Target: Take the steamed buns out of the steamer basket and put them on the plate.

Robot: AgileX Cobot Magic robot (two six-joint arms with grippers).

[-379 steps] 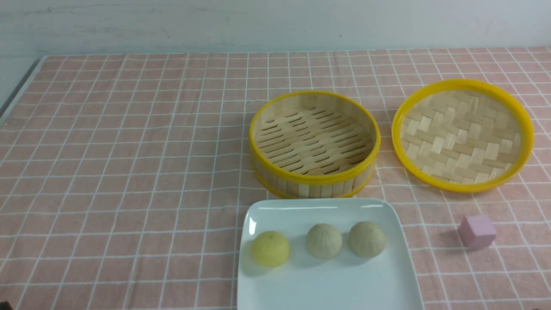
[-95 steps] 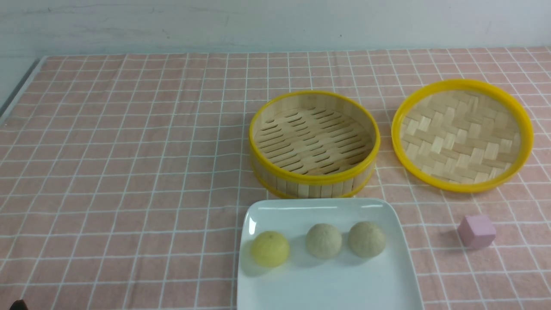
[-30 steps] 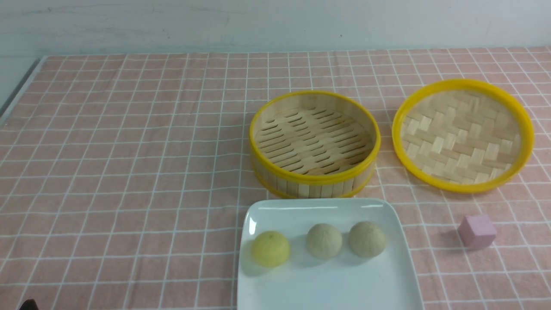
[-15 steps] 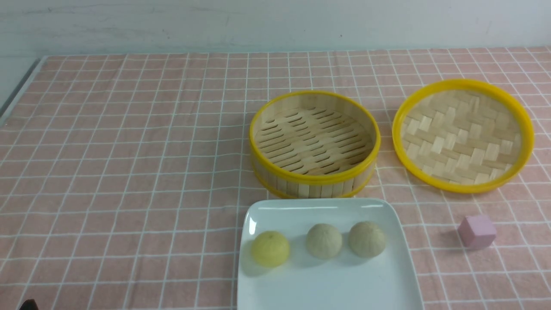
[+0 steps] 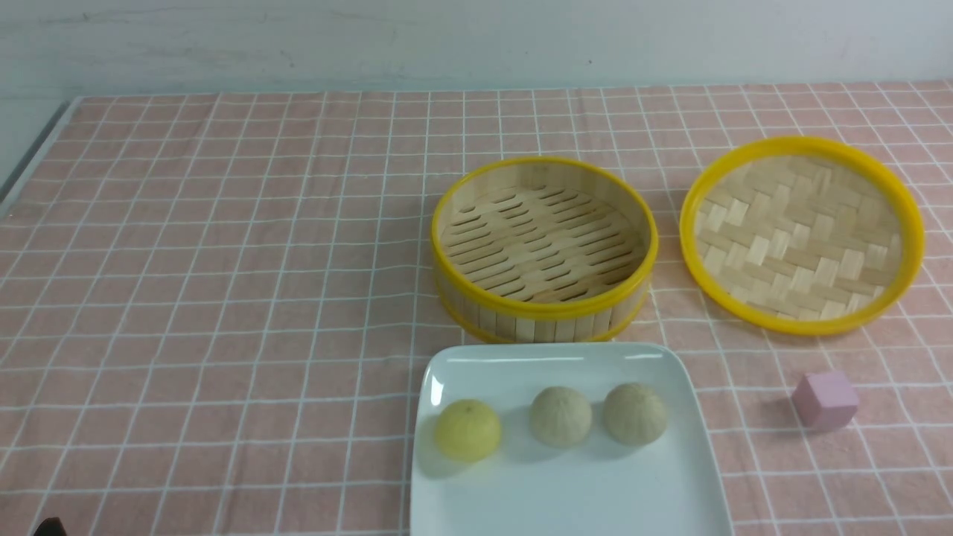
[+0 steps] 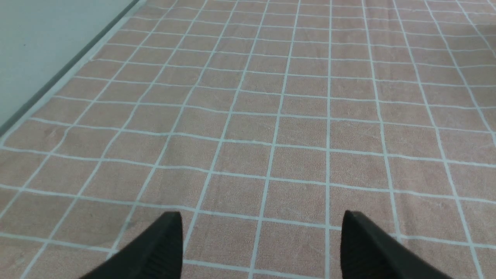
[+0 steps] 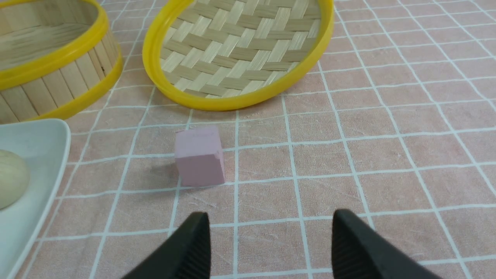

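Observation:
Three steamed buns lie in a row on the white plate (image 5: 566, 506): a yellow one (image 5: 467, 429) and two beige ones (image 5: 561, 416) (image 5: 634, 413). Behind the plate stands the steamer basket (image 5: 543, 249) with nothing inside it. My left gripper (image 6: 261, 217) is open above bare cloth far to the left; only a dark tip shows at the front view's bottom left corner. My right gripper (image 7: 271, 217) is open over the cloth, short of the pink cube (image 7: 199, 157). In the right wrist view the plate's (image 7: 42, 135) corner and one beige bun (image 7: 11, 178) show.
The woven lid (image 5: 800, 234) lies upturned to the right of the basket, with the pink cube (image 5: 825, 400) in front of it. A pink checked cloth (image 5: 223, 298) covers the table; its left edge (image 6: 62, 77) borders a grey floor.

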